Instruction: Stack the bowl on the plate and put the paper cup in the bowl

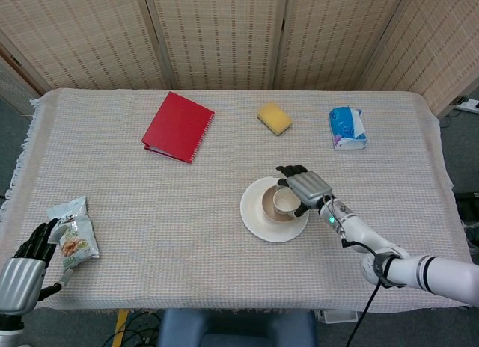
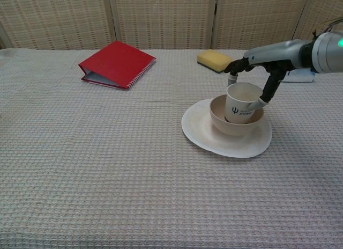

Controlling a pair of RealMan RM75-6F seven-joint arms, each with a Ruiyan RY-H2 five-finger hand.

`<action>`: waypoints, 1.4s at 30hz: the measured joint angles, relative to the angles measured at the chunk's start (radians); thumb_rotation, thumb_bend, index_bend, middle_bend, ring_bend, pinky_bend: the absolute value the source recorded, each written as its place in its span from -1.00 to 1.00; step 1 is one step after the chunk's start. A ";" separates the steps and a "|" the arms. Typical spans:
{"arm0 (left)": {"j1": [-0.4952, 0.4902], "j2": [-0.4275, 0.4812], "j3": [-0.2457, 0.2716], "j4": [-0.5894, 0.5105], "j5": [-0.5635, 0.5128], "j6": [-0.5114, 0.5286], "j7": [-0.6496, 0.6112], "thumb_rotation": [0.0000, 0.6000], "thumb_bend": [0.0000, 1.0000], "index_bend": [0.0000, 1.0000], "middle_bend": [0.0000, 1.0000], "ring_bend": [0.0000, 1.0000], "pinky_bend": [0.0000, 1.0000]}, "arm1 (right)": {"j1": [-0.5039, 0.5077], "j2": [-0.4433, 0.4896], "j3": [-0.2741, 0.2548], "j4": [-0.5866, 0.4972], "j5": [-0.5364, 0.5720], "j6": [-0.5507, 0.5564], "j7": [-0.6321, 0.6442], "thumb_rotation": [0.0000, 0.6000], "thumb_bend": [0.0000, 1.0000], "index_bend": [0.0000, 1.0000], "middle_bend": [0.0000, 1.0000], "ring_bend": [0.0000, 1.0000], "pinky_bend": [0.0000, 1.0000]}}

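Right hand [image 2: 256, 80] holds the paper cup [image 2: 241, 103] upright inside the bowl [image 2: 228, 124], which sits on the plate [image 2: 206, 136]. This looks like the last step; next the fingers should let go and lift clear without tipping the cup.

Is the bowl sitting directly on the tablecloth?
No, the bowl rests on the plate, with the paper cup inside it.

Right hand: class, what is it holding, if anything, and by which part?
The right hand holds the cup by its rim and upper wall, fingers on opposite sides, in the bowl.
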 measured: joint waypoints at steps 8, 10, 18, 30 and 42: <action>0.004 0.005 0.002 -0.001 0.008 0.012 -0.009 1.00 -0.45 -1.00 -0.91 -1.00 -0.43 | 0.037 -0.005 -0.034 -0.009 0.103 0.008 -0.063 1.00 -0.65 -0.60 -1.00 -1.00 -1.00; 0.006 0.005 0.002 -0.001 0.009 0.014 -0.009 1.00 -0.45 -1.00 -0.91 -1.00 -0.43 | 0.044 -0.001 -0.040 -0.015 0.119 0.004 -0.068 1.00 -0.75 -0.81 -1.00 -1.00 -1.00; 0.006 0.002 0.002 0.000 0.012 0.013 -0.004 1.00 -0.45 -1.00 -0.91 -1.00 -0.43 | 0.035 0.072 -0.028 -0.085 0.104 0.012 -0.036 1.00 -0.87 -1.00 -1.00 -1.00 -1.00; 0.004 -0.009 0.003 -0.010 0.020 0.012 0.018 1.00 -0.45 -1.00 -0.91 -1.00 -0.43 | -0.156 0.337 -0.010 -0.319 -0.204 0.185 0.111 1.00 -0.87 -1.00 -1.00 -1.00 -1.00; 0.016 0.009 0.014 -0.012 0.071 0.060 -0.023 1.00 -0.45 -1.00 -0.91 -1.00 -0.43 | -0.670 0.278 -0.161 -0.119 -0.763 0.827 0.254 1.00 -0.87 -1.00 -1.00 -1.00 -1.00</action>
